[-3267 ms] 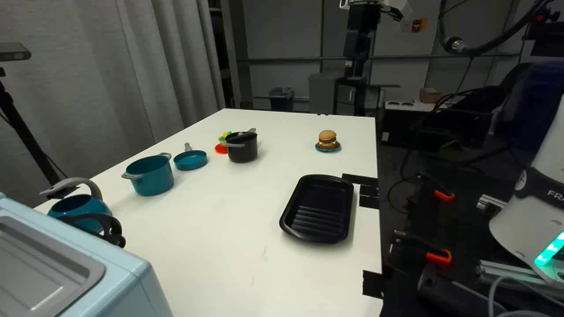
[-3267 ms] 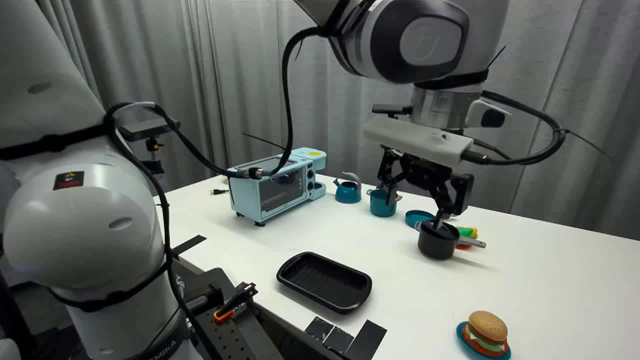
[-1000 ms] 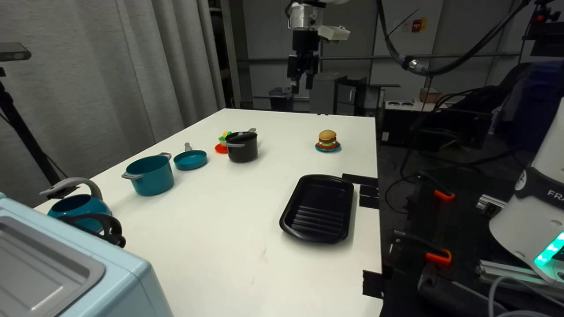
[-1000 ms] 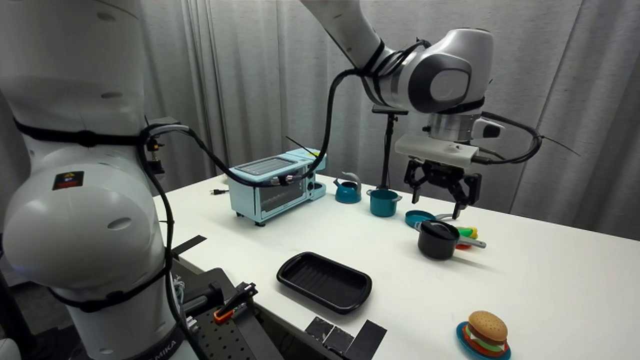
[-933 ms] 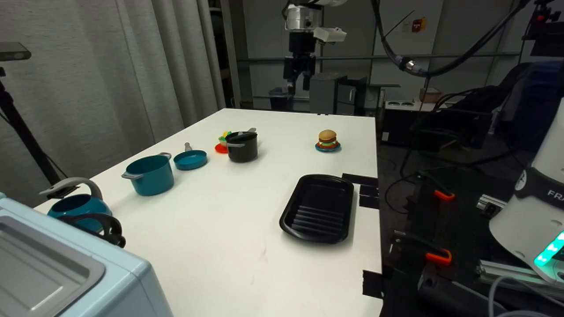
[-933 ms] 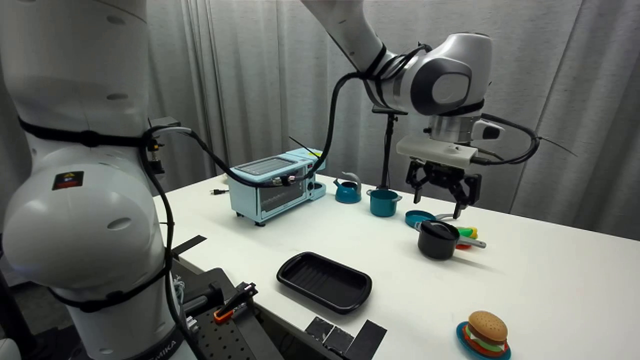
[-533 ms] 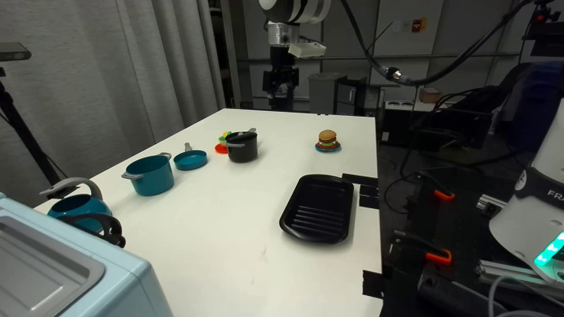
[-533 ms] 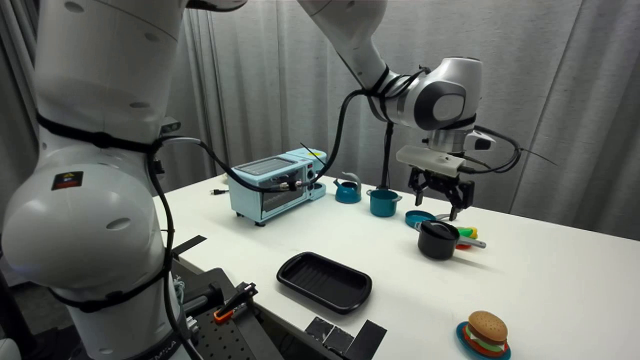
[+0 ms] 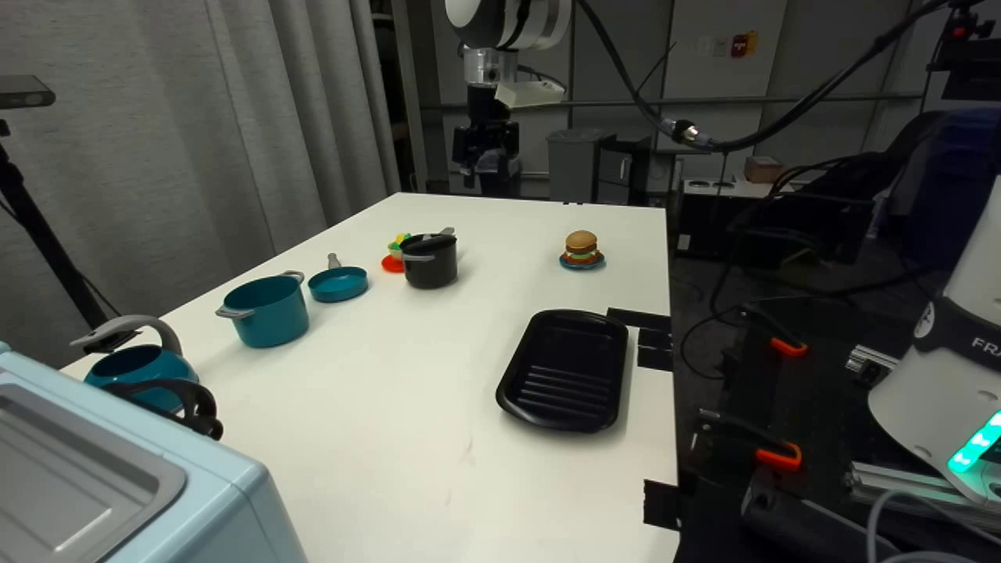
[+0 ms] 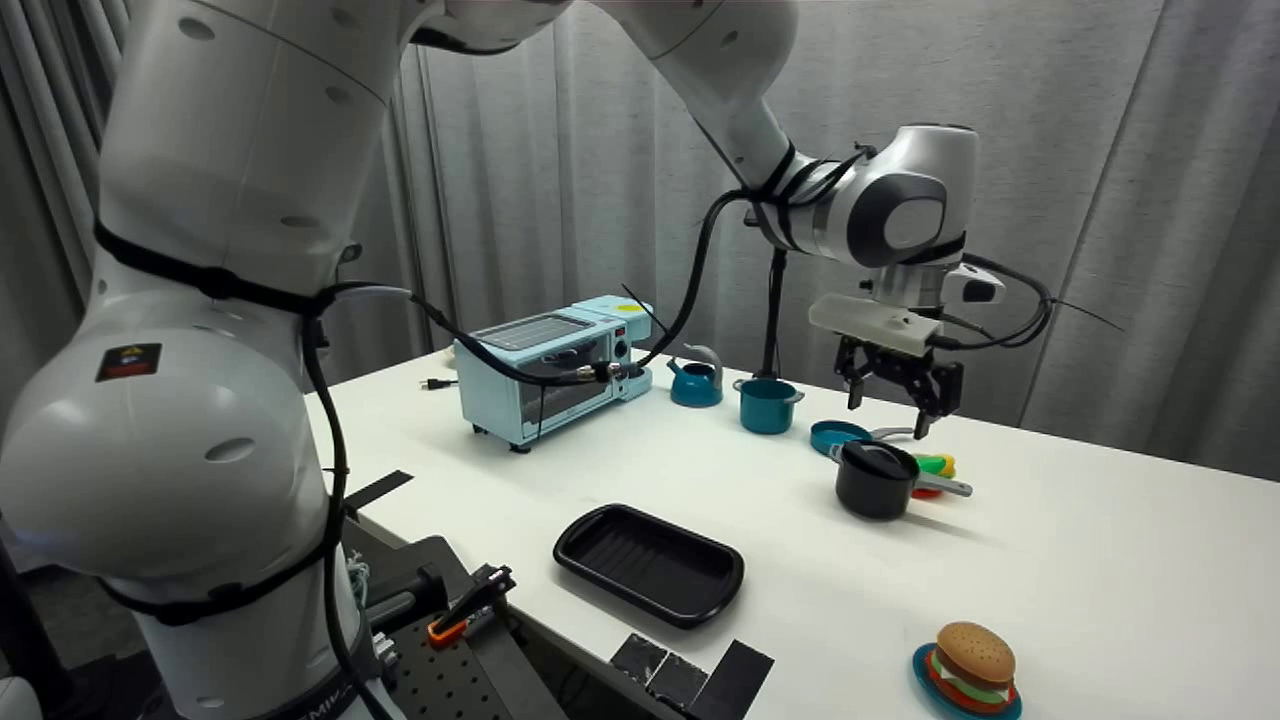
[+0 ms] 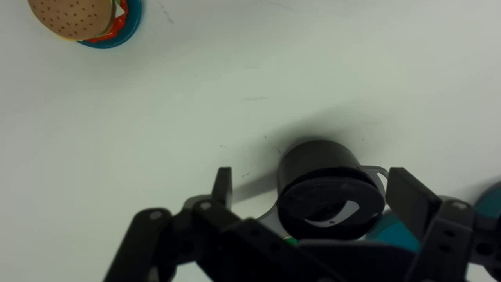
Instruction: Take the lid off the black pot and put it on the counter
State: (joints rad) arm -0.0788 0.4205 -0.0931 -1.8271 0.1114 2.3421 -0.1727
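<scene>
The black pot stands upright on the white counter, its grey handle pointing right. It also shows in an exterior view and in the wrist view. The dark lid lies on top of the pot; in the wrist view the lid has a curved grey grip and looks slightly tilted. My gripper is open and empty, in the air above and behind the pot. In the wrist view the fingertips appear on either side of the pot, touching nothing.
A teal pan and a teal pot stand near the black pot. Colourful toy food lies right behind it. A toy burger on a plate, a black grill pan, a kettle and a blue oven also stand there.
My open gripper has moved farther out from the robot base, to the left and lower in an exterior view, and slightly right over the last half second. The pot and lid have not moved.
</scene>
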